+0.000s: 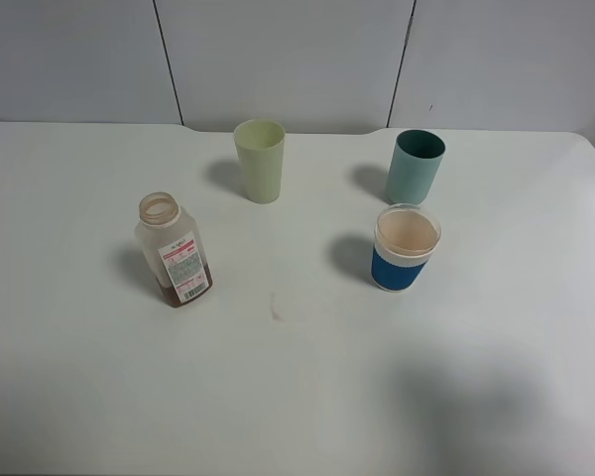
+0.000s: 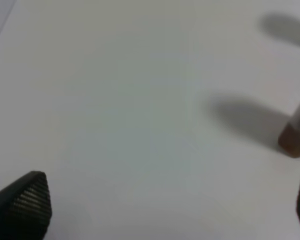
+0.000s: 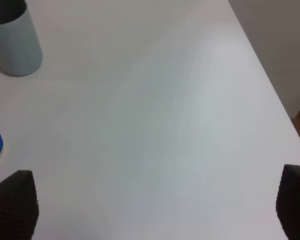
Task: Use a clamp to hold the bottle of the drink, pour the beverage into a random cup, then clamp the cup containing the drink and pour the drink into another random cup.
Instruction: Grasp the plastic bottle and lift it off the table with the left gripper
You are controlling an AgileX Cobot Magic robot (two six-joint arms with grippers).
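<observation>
The worktop (image 1: 297,387) is a smooth, matt white surface. The bottle (image 1: 174,250) stands on its left part. It is clear plastic with squared shoulders, an open round neck, a white and red label, and a shallow layer of brown liquid at the base. The pale green cup (image 1: 260,159) is a plain tapered tumbler standing far of centre. The teal cup (image 1: 415,166) has the same tapered form and stands far right. The blue-banded cup (image 1: 406,248) stands just near of the teal cup; it has a white rim, and its interior appears pale beige. Both tools have dark fingers with ribbed faces. The left tool (image 2: 165,205) is spread wide and holds nothing. The base of the bottle lies ahead of it, off to one side and clear of both fingers. The right tool (image 3: 152,205) is also spread wide and holds nothing. The teal cup and the blue-banded cup lie ahead of it, off to one side and apart from its fingers.
</observation>
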